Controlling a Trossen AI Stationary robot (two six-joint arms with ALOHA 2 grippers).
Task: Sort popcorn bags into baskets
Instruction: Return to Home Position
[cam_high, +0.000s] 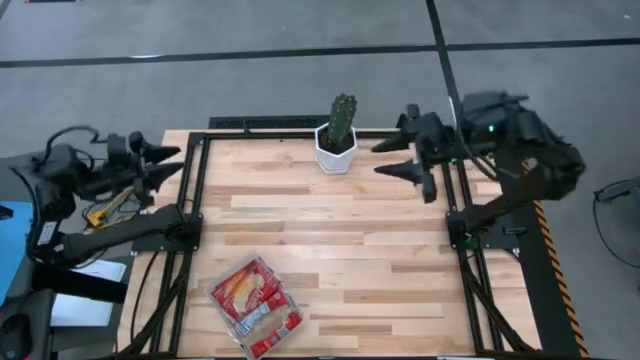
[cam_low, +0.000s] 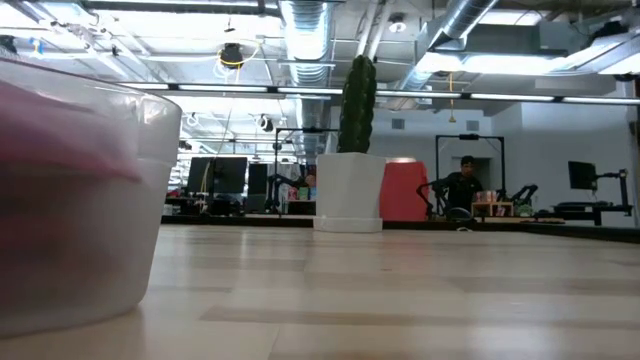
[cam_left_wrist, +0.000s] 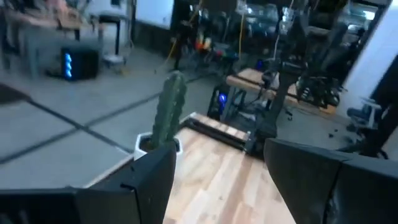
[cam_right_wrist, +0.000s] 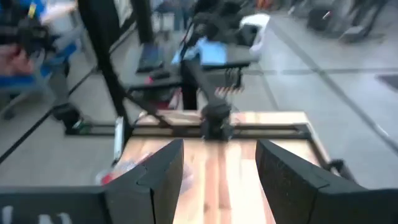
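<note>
Right, nearest first: tray (cam_high: 214, 292) sits on the table (cam_high: 380, 270) well to the near side of the pot (cam_high: 336, 152), offset toward the left arm's side. Its long axis runs slantwise to the table edges. Red bags (cam_high: 250, 290) are piled inside it, and none shows loose outside. In the low view the tray wall (cam_low: 90, 200) fills the close corner, red blurred behind it.

Left gripper (cam_high: 178, 162) hangs well left of the pot, out at the table's edge, jaws spread, nothing between them. Right gripper (cam_high: 377, 159) is near the pot on its right, about level with it, also spread and empty. Both point inward at the pot. The tray lies nearer-side of both; the left arm is closer to it.

Judgement: sorting looks finished, so the coming move is likely just pulling back, away from tray and pot. Only the right gripper has the cactus (cam_low: 358, 95) close by.

Far back beyond the pot, a person (cam_low: 462, 180) sits in the room.
</note>
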